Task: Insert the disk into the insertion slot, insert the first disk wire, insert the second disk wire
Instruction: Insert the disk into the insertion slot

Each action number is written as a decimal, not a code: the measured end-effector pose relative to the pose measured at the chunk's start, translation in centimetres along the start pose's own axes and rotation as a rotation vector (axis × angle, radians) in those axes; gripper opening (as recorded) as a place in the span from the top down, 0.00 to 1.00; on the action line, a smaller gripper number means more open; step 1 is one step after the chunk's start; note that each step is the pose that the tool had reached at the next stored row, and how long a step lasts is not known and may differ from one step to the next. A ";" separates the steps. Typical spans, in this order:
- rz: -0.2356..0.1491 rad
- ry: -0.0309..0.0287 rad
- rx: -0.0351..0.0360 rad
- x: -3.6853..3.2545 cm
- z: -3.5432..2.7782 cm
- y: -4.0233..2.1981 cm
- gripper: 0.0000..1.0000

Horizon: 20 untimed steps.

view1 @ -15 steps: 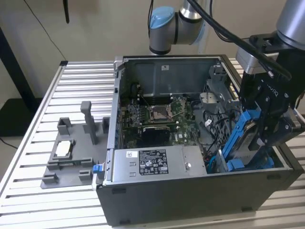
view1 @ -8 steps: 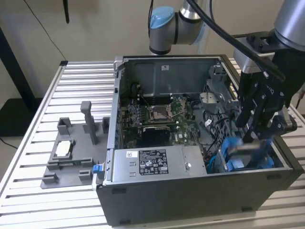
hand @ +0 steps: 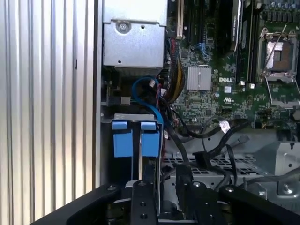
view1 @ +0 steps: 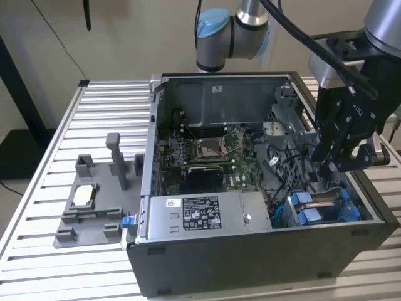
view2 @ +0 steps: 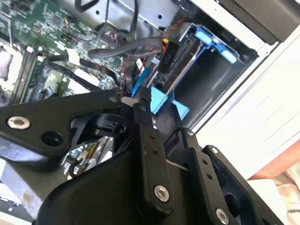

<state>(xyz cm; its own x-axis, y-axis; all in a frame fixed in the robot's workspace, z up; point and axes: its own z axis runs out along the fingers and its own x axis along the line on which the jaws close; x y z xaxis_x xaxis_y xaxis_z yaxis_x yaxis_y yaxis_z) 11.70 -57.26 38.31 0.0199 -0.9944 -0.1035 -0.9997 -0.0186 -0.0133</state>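
Closest to the lens in the second wrist view, the black hand (view2: 132,100) narrows to two fingers. Its fingertips (view2: 143,110) stand apart, not closed on the thin blue wire (view2: 139,80) that leads toward the disk (view2: 180,58).

The disk, in its bright blue carrier, sits inside the insertion slot (hand: 133,116). In the first wrist view its two blue tabs (hand: 124,143) stand side by side at the mouth of the grey metal cage. That step looks done, and the work in hand appears to be the first disk wire. Seating it would call for lining the small plug squarely with the socket on the disk's inner end, then a short straight push. Black cables (hand: 206,136) crowd close around that spot.

In the exterior view the arm (view1: 241,28) stands above the open computer case (view1: 250,266). The hand (view1: 327,168) points steeply down into the corner at the exterior view's right, just above the cage. The case lies on a slatted metal worktop (view1: 37,251). A grey fixture (view1: 88,207) lies beside it at the exterior view's left.
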 end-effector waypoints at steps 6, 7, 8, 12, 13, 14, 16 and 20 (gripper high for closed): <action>-0.006 -0.0336 0.0377 -0.19 -0.18 0.11 0.67; -0.008 -0.0336 0.0447 -0.22 -0.31 0.12 0.67; -0.010 -0.0335 0.0515 -0.25 -0.42 0.14 0.67; -0.022 -0.0327 0.1044 -0.28 -0.57 0.17 0.67; -0.026 -0.0322 0.1225 -0.28 -0.57 0.17 0.67; -0.030 -0.0320 0.1393 -0.28 -0.57 0.17 0.67; -0.038 -0.0315 0.1663 -0.28 -0.57 0.17 0.67; -0.064 -0.0320 0.1805 -0.29 -0.47 0.17 0.67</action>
<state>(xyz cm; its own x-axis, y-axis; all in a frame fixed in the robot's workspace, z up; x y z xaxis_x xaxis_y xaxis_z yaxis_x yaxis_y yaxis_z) 11.52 -57.02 38.81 0.0867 -0.9879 -0.1283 -0.9782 -0.0600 -0.1988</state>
